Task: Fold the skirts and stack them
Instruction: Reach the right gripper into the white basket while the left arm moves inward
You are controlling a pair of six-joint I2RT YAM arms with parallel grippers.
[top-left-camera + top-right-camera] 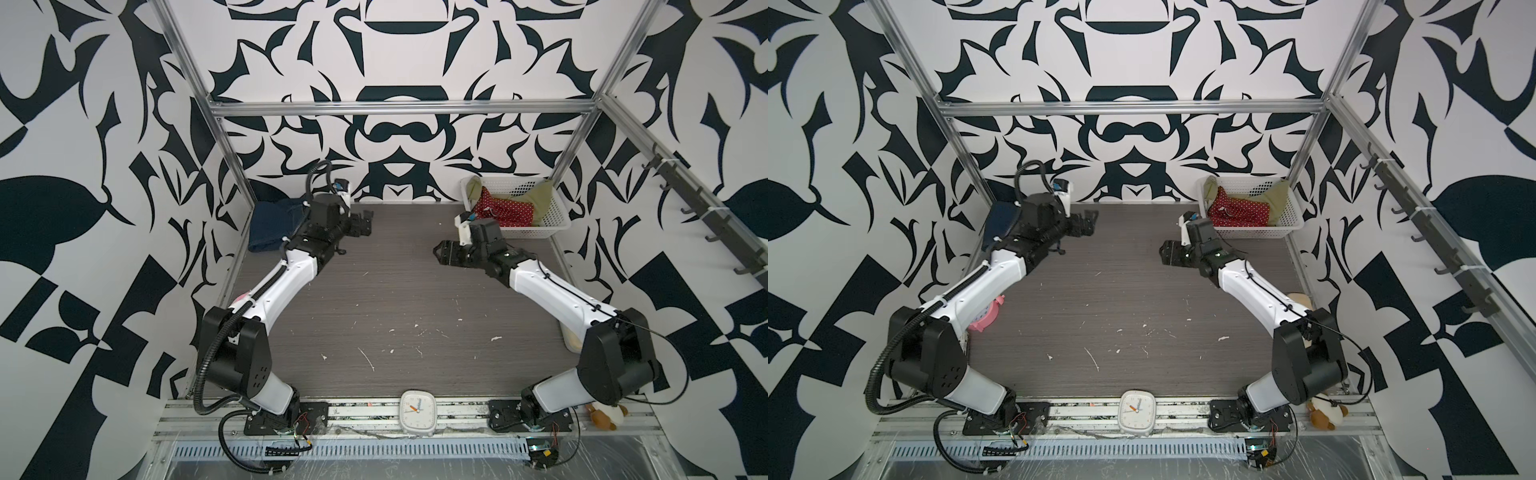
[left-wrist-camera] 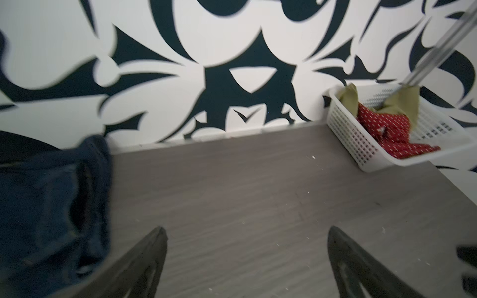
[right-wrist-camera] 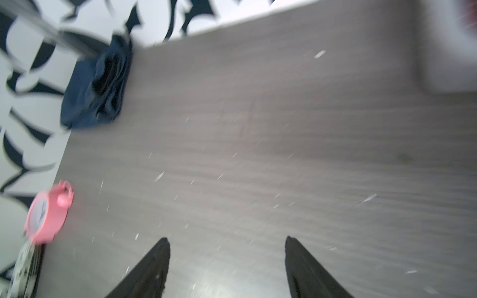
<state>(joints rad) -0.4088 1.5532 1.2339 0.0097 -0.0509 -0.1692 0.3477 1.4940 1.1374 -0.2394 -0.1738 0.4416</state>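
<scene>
A folded dark blue denim skirt (image 1: 272, 226) (image 1: 1000, 222) (image 2: 51, 206) (image 3: 96, 87) lies at the table's back left corner. The red polka-dot skirt (image 1: 505, 212) (image 1: 1239, 212) (image 2: 382, 129) and the olive-green skirt (image 1: 540, 197) (image 1: 1279, 197) (image 2: 402, 102) sit crumpled in the white basket (image 1: 555, 222) (image 1: 1293, 224) (image 2: 346, 134) at the back right. My left gripper (image 1: 365, 224) (image 1: 1090, 222) (image 2: 247, 232) hangs open and empty just right of the denim skirt. My right gripper (image 1: 438, 253) (image 1: 1163, 253) (image 3: 227, 242) is open and empty over bare table, in front of the basket.
A pink alarm clock (image 1: 988, 316) (image 3: 49, 211) stands at the table's left edge, behind the left arm. A white clock (image 1: 417, 411) rests on the front rail, and a plush toy (image 1: 1325, 411) lies at the front right. Metal frame posts line the table's corners.
</scene>
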